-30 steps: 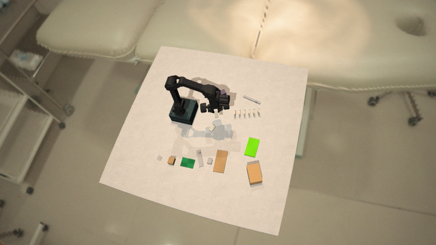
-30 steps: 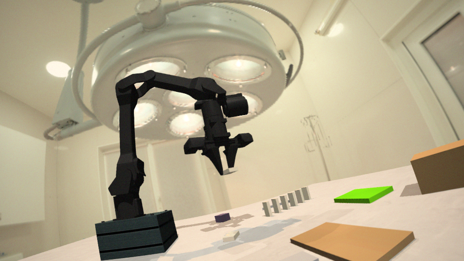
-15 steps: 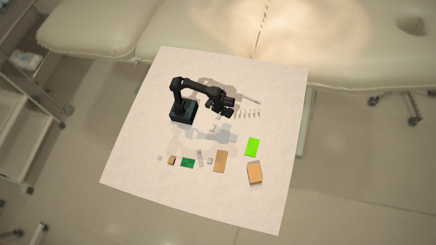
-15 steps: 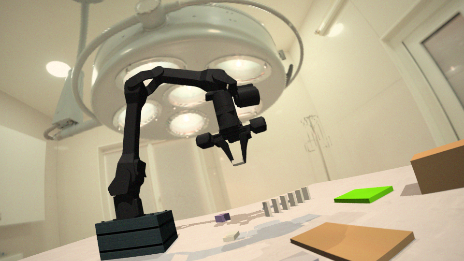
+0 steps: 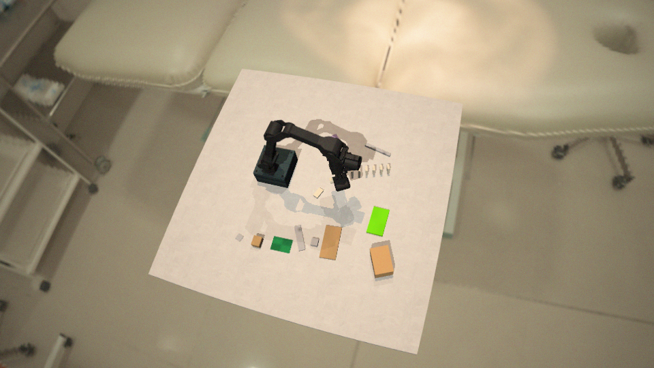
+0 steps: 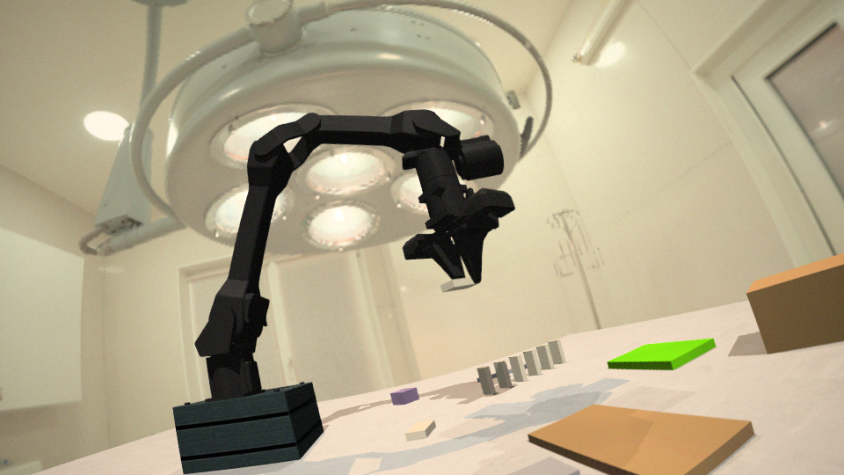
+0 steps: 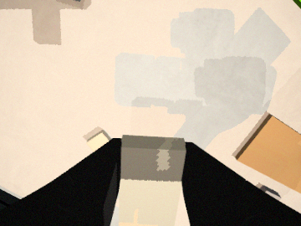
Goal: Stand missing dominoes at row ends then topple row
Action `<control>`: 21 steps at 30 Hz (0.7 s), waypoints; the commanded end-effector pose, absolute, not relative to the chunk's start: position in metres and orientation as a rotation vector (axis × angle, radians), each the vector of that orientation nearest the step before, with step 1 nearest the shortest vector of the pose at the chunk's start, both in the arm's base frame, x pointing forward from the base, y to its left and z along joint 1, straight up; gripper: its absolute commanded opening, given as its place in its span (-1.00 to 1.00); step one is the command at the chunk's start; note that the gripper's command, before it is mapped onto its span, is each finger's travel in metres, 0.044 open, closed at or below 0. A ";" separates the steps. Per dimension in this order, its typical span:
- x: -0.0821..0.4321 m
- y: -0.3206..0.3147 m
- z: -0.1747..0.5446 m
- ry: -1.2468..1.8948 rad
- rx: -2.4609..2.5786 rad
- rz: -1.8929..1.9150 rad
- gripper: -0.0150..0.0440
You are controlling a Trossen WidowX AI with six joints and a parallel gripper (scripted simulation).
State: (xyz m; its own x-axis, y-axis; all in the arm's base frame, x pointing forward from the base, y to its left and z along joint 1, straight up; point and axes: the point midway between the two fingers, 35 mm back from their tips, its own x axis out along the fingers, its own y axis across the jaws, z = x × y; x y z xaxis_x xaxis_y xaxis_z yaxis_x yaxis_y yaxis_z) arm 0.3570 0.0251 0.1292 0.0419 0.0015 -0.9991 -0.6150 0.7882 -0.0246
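Note:
My gripper (image 6: 465, 280) (image 7: 151, 150) is shut on a cream domino (image 6: 457, 286) (image 7: 150, 202) and holds it high above the table, lying roughly flat rather than upright. In the top view the arm hides most of it. A second cream domino (image 5: 318, 192) (image 6: 419, 430) (image 7: 98, 141) lies flat on the table, nearer the arm's base than the row. Several standing dominoes (image 5: 374, 170) (image 6: 518, 368) form a straight, evenly spaced row beyond the gripper. In the top view the arm stands close to the row's near end; the row is not seen clearly in the wrist view.
A purple block (image 6: 403, 396) and a grey bar (image 5: 378, 149) lie behind the row's line. A bright green plate (image 5: 378, 221) (image 6: 660, 355), an orange board (image 5: 330, 242) (image 6: 643, 440) (image 7: 276, 155) and an orange box (image 5: 381, 259) (image 6: 796, 316) lie on the front side, with several smaller pieces towards the left.

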 end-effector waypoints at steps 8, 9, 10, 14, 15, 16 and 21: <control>0.423 -0.020 0.121 1.477 0.490 -0.472 -0.13; 0.424 -0.020 0.121 1.475 0.500 -0.481 -0.13; 0.424 -0.020 0.121 1.475 0.500 -0.481 -0.13; 0.424 -0.020 0.121 1.475 0.500 -0.481 -0.13; 0.424 -0.020 0.121 1.475 0.500 -0.481 -0.13; 0.424 -0.020 0.121 1.475 0.500 -0.481 -0.13; 0.424 -0.020 0.121 1.475 0.500 -0.481 -0.13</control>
